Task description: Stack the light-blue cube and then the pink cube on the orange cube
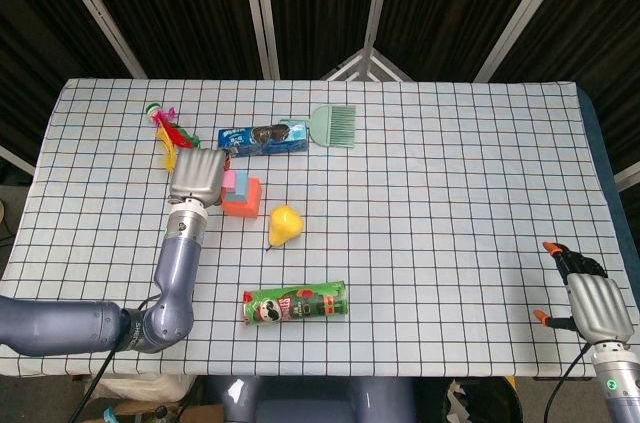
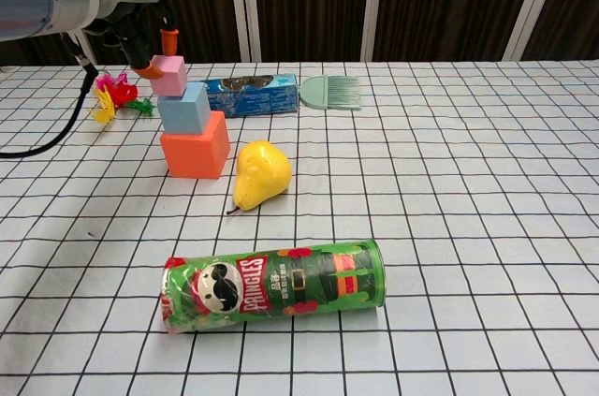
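The orange cube stands on the table with the light-blue cube on top of it. The pink cube sits at the top of the light-blue cube, toward its left side. My left hand pinches the pink cube between orange-tipped fingers; in the head view most of the stack shows beside the hand. My right hand is held above the table's near right edge, far from the cubes; its fingers cannot be read.
A yellow pear lies just right of the stack. A Pringles can lies on its side nearer the front. Behind the stack are a blue snack box, a green brush and a colourful toy.
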`<state>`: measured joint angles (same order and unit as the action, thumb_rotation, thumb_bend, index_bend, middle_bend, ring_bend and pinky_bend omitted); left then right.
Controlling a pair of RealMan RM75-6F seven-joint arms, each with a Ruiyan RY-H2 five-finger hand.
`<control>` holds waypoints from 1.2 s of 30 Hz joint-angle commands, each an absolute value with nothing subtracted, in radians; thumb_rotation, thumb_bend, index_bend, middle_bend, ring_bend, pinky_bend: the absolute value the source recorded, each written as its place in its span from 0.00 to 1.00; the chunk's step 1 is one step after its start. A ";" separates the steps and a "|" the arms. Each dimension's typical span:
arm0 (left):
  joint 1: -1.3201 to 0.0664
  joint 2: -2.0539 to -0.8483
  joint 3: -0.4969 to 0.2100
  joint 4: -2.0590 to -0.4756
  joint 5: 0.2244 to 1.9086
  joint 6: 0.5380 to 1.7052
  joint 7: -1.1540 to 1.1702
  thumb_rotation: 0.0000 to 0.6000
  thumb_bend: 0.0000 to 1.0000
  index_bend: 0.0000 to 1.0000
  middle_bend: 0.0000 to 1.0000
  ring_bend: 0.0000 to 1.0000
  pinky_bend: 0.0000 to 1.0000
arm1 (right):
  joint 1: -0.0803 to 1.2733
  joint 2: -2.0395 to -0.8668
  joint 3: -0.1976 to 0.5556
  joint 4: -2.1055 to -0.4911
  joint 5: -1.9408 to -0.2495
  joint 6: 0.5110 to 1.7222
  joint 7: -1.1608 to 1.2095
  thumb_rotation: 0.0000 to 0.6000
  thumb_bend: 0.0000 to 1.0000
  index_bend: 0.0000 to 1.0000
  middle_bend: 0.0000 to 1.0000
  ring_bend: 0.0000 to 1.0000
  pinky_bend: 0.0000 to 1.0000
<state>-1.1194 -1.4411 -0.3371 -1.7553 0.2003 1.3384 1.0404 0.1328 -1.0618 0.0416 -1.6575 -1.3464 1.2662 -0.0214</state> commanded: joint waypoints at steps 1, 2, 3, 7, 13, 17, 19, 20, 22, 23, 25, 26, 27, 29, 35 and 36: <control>-1.122 -1.448 -0.337 -1.743 0.197 1.334 1.040 1.00 0.38 0.44 0.85 0.79 0.89 | 0.133 -1.062 0.042 -1.657 -1.346 1.267 -0.022 1.00 0.17 0.11 0.13 0.15 0.16; -1.122 -1.451 -0.336 -1.739 0.198 1.332 1.040 1.00 0.38 0.44 0.85 0.79 0.89 | 0.132 -1.062 0.042 -1.657 -1.345 1.267 -0.022 1.00 0.17 0.11 0.13 0.15 0.16; -1.123 -1.453 -0.336 -1.735 0.198 1.330 1.039 1.00 0.38 0.44 0.85 0.79 0.89 | 0.132 -1.062 0.042 -1.657 -1.344 1.267 -0.023 1.00 0.17 0.11 0.13 0.15 0.16; -1.126 -1.459 -0.334 -1.727 0.196 1.325 1.043 1.00 0.38 0.44 0.85 0.79 0.89 | 0.133 -1.062 0.043 -1.657 -1.341 1.265 -0.023 1.00 0.17 0.11 0.13 0.15 0.16; -1.129 -1.465 -0.337 -1.721 0.199 1.321 1.040 1.00 0.38 0.44 0.85 0.79 0.89 | 0.134 -1.063 0.043 -1.657 -1.338 1.262 -0.026 1.00 0.17 0.11 0.13 0.15 0.16; -1.131 -1.467 -0.341 -1.720 0.197 1.322 1.040 1.00 0.38 0.44 0.85 0.79 0.89 | 0.134 -1.062 0.044 -1.657 -1.337 1.262 -0.026 1.00 0.17 0.11 0.13 0.15 0.16; -1.132 -1.467 -0.342 -1.719 0.196 1.324 1.041 1.00 0.38 0.44 0.85 0.79 0.89 | 0.133 -1.062 0.044 -1.657 -1.336 1.262 -0.026 1.00 0.17 0.11 0.13 0.15 0.16; -1.132 -1.467 -0.342 -1.720 0.196 1.325 1.042 1.00 0.38 0.44 0.85 0.79 0.89 | 0.133 -1.062 0.044 -1.657 -1.337 1.262 -0.026 1.00 0.17 0.11 0.13 0.15 0.16; -1.132 -1.466 -0.343 -1.721 0.193 1.327 1.043 1.00 0.38 0.44 0.85 0.79 0.89 | 0.134 -1.062 0.044 -1.658 -1.337 1.261 -0.025 1.00 0.17 0.11 0.13 0.15 0.16; -1.133 -1.466 -0.343 -1.720 0.193 1.328 1.043 1.00 0.38 0.44 0.85 0.79 0.89 | 0.134 -1.062 0.044 -1.658 -1.338 1.261 -0.026 1.00 0.17 0.11 0.13 0.15 0.16; -1.132 -1.465 -0.344 -1.721 0.191 1.329 1.043 1.00 0.38 0.44 0.85 0.79 0.89 | 0.134 -1.062 0.043 -1.657 -1.338 1.260 -0.025 1.00 0.17 0.11 0.13 0.15 0.16; -1.132 -1.465 -0.343 -1.720 0.191 1.330 1.044 1.00 0.38 0.44 0.85 0.79 0.89 | 0.134 -1.062 0.043 -1.658 -1.339 1.260 -0.025 1.00 0.17 0.11 0.13 0.15 0.16; -1.132 -1.465 -0.343 -1.720 0.190 1.330 1.045 1.00 0.38 0.44 0.85 0.79 0.89 | 0.134 -1.061 0.043 -1.658 -1.339 1.261 -0.025 1.00 0.17 0.11 0.13 0.15 0.16; -1.132 -1.466 -0.343 -1.719 0.190 1.329 1.045 1.00 0.38 0.44 0.85 0.79 0.89 | 0.133 -1.061 0.044 -1.659 -1.338 1.262 -0.024 1.00 0.17 0.11 0.13 0.15 0.16; -1.135 -1.470 -0.344 -1.713 0.190 1.327 1.047 1.00 0.38 0.44 0.85 0.79 0.89 | 0.133 -1.061 0.044 -1.659 -1.335 1.260 -0.025 1.00 0.17 0.11 0.13 0.15 0.16; -1.136 -1.472 -0.345 -1.710 0.191 1.328 1.046 1.00 0.38 0.44 0.85 0.79 0.89 | 0.134 -1.061 0.044 -1.658 -1.334 1.259 -0.025 1.00 0.17 0.11 0.13 0.15 0.16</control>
